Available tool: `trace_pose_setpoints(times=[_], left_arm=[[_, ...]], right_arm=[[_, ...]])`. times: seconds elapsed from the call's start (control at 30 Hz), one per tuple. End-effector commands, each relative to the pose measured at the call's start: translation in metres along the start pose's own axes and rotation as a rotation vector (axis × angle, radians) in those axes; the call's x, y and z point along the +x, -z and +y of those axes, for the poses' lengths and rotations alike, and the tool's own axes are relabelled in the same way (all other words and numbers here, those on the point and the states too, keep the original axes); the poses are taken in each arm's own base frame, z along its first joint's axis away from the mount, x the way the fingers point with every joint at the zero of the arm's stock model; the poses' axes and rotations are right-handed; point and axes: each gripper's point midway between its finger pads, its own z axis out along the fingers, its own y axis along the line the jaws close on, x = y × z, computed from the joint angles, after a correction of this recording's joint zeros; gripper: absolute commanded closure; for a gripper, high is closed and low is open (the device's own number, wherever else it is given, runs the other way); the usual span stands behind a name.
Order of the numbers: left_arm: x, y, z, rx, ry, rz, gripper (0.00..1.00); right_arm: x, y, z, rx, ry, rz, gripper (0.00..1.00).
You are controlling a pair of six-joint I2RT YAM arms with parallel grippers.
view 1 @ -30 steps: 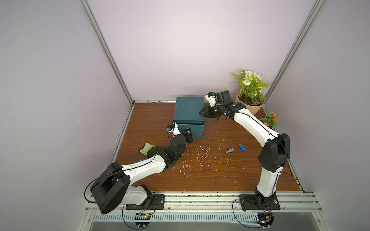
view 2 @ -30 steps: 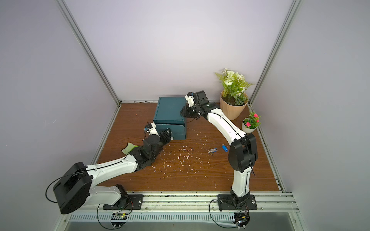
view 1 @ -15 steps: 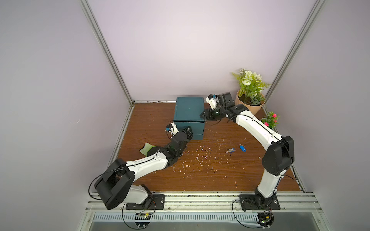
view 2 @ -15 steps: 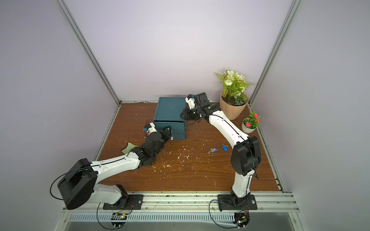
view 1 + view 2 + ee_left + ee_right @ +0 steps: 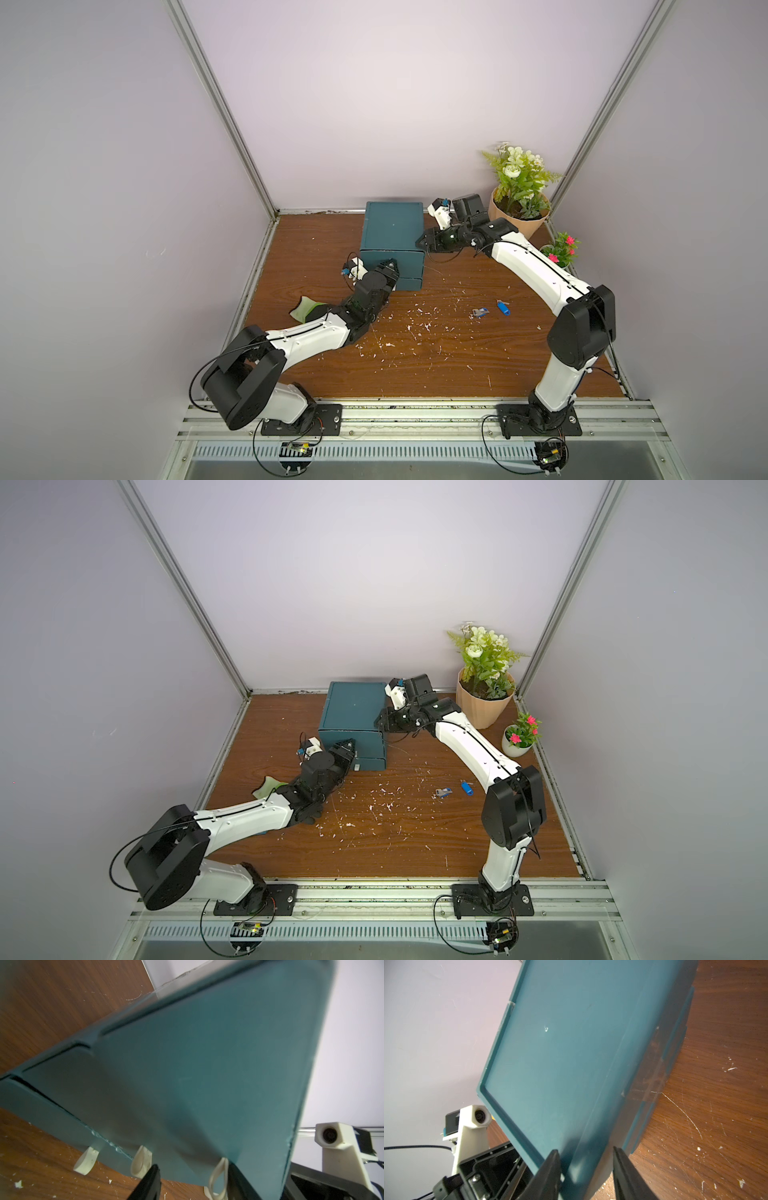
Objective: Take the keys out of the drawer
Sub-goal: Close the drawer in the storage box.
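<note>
The teal drawer unit (image 5: 392, 228) stands at the back of the wooden table. Two keys lie on the table to its right: a silver key (image 5: 480, 312) and a blue-tagged one (image 5: 503, 307), also seen in a top view (image 5: 466, 788). My left gripper (image 5: 193, 1174) is open at the unit's front, a white loop handle (image 5: 219, 1176) lying against one finger. My right gripper (image 5: 584, 1153) is part open around the unit's top right corner, one finger on the top and the other against the wall. The drawers' insides are hidden.
Two more white loop handles (image 5: 142, 1160) hang on the lower drawer fronts. A large potted plant (image 5: 519, 208) and a small pot of pink flowers (image 5: 561, 253) fill the back right corner. A pale green scrap (image 5: 305, 311) lies beside my left arm. White flecks litter the table (image 5: 415, 374).
My left gripper has stayed at the unit's front and its jaws have widened. The right arm holds its place at the unit's corner.
</note>
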Motion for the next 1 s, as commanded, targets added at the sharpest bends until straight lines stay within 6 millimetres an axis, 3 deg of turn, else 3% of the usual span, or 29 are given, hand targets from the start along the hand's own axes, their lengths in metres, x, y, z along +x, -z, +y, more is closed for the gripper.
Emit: trace_pose_setpoints(times=[0.0,0.3,0.47,0.7,0.97], left_arm=[[-0.019,-0.009,0.023,-0.083,0.019,-0.051,0.46],[-0.012,-0.016,0.018,-0.066,0.05,0.007,0.41],[-0.002,0.0,0.021,-0.064,0.088,0.081,0.39],[-0.006,0.029,0.034,-0.08,0.135,0.076,0.38],[-0.011,0.033,0.053,-0.077,0.21,0.036,0.48]], right_arm=[[0.019,0.007,-0.004,0.036,0.005,0.054,0.56],[0.015,0.007,-0.004,0.035,0.004,0.049,0.56],[0.012,0.009,-0.001,0.02,0.007,0.045,0.56],[0.003,0.013,0.006,0.0,0.025,0.023,0.56],[-0.001,0.011,0.003,-0.006,0.023,0.029,0.56]])
